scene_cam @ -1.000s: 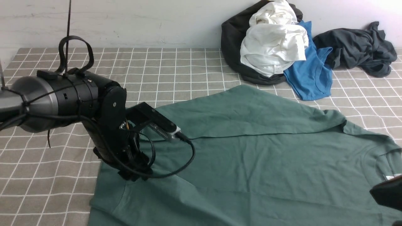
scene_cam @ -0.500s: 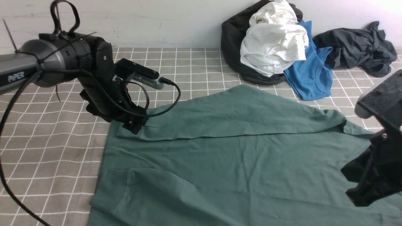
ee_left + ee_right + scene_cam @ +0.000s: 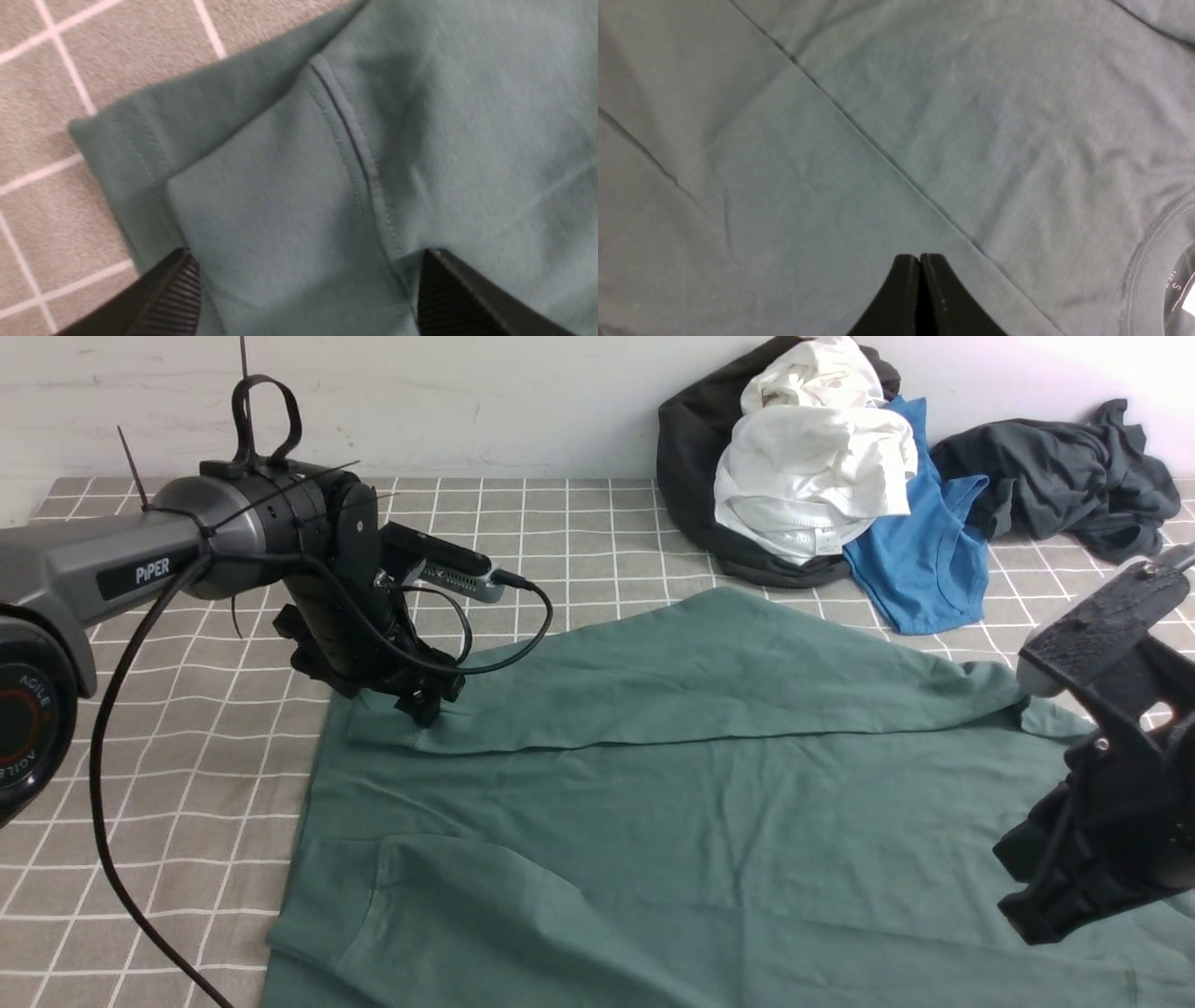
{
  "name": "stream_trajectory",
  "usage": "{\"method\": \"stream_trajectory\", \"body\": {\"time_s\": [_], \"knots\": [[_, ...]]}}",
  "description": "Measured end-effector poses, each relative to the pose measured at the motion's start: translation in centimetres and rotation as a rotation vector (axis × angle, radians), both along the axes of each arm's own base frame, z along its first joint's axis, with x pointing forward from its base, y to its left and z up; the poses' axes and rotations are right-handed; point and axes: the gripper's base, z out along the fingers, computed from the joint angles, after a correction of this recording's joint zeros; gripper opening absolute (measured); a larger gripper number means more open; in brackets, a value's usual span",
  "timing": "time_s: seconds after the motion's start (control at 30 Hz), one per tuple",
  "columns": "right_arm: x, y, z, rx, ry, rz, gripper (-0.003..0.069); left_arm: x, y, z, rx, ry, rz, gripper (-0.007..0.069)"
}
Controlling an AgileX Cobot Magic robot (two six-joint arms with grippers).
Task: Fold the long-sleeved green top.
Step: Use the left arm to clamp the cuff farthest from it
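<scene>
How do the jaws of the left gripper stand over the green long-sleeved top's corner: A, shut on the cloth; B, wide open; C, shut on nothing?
B: on the left gripper, the ribbed black fingers sit far apart, green long-sleeved top flat between them.

Free tablecloth [image 3: 187,803] left of green top [image 3: 700,803]; clothes pile [image 3: 822,476] far right.

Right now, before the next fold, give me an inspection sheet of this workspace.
Surface: checked grey cloth.
Job's things: green top spread out, one sleeve folded across its body.
Clutter: white, blue and black garments heaped by the wall; dark grey garment beside them.
Grippers: left gripper open astride the sleeve cuff; right gripper shut above the top, near its collar.
Cables: black cable looping from the left wrist.
Surroundings: plain white wall.
</scene>
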Motion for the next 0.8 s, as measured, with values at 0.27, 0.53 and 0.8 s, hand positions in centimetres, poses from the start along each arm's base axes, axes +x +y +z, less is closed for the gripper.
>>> {"method": "stream_trajectory", "body": {"time_s": [0.27,0.53,0.8], "knots": [[0.1,0.0,0.0,0.005,-0.008,-0.003,-0.0015,0.0,0.0,-1.2,-0.002,0.054,0.034,0.047],[0.1,0.0,0.0,0.005,-0.008,-0.004,-0.0015,-0.1,-0.2,-0.9,-0.015,0.061,0.04,0.0064],[0.1,0.0,0.1,0.004,-0.013,0.004,-0.0015,-1.3,-0.1,2.7,-0.036,0.046,0.047,0.0026]]}}
